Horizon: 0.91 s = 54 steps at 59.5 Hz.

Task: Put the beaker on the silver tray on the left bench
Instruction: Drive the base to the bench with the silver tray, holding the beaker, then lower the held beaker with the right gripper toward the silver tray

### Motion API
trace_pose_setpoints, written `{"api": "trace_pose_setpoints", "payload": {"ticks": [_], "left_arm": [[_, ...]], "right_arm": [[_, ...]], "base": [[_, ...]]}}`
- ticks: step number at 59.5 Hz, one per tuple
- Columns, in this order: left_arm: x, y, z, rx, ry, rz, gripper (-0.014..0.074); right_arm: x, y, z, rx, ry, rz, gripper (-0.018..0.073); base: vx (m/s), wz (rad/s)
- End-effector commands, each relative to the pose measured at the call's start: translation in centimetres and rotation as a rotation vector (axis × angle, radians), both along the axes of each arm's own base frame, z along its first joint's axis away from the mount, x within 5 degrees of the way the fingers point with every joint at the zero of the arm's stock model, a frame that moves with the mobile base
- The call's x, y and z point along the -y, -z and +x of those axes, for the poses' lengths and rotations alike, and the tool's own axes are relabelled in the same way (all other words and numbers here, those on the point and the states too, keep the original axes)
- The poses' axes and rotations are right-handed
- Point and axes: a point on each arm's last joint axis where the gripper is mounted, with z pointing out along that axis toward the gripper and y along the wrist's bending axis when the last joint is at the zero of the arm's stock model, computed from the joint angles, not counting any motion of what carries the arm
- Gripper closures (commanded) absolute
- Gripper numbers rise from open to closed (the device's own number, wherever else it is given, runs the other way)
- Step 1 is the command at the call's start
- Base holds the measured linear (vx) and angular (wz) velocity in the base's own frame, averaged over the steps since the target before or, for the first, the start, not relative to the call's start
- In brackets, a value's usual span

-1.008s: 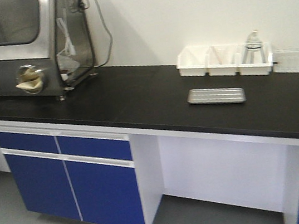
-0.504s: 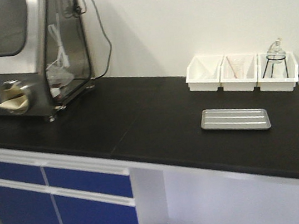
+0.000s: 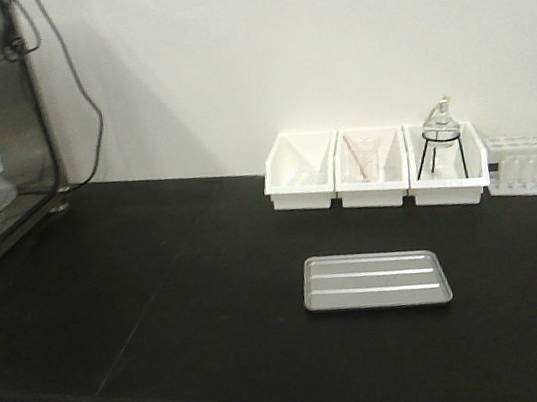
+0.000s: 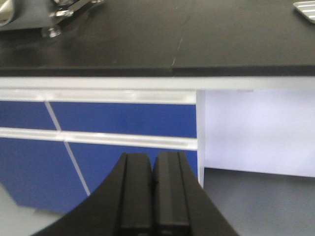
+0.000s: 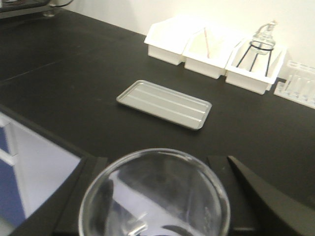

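On the left bench (image 3: 163, 308): 1 silver tray (image 3: 375, 280), 3 white bins (image 3: 374, 183), 1 holding a flask (image 3: 438, 125). Your right gripper (image 5: 162, 196) clutches 1 beaker (image 5: 155, 162); left gripper (image 4: 153, 191) is clenched.

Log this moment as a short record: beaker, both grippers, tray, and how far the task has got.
beaker: clear glass, empty, seen from above, near the front edge of the left bench, apart from the tray
right gripper: shut on the beaker
left gripper: shut, holding nothing, facing the blue cabinet doors
silver tray: empty, flat on the bench, in front of the white bins
white bins: three in a row by the wall, flask in the rightmost
progress: beaker not yet on the tray
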Motion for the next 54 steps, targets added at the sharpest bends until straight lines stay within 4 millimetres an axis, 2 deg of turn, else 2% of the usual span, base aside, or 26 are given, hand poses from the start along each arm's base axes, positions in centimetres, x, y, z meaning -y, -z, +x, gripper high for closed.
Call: {"api": "trace_pose_setpoints", "payload": {"ticks": [1,31,54], "left_arm": [[0.08,-0.03,0.18,0.063,0.01,-0.005,0.0595],[0.08,-0.03,0.18,0.063,0.01,-0.005,0.0595],[0.08,-0.03,0.18,0.063,0.01,-0.005,0.0595]], "right_arm": [[-0.22,-1.61,0.1,0.098,-0.027,0.005,0.0571],[-0.22,-1.61,0.1,0.098,-0.027,0.005,0.0571],[-0.22,-1.61,0.1,0.098,-0.027,0.005,0.0571]], "base": [[0.44,-0.25],[0.41,-0.26],[0.28,-0.27]]}}
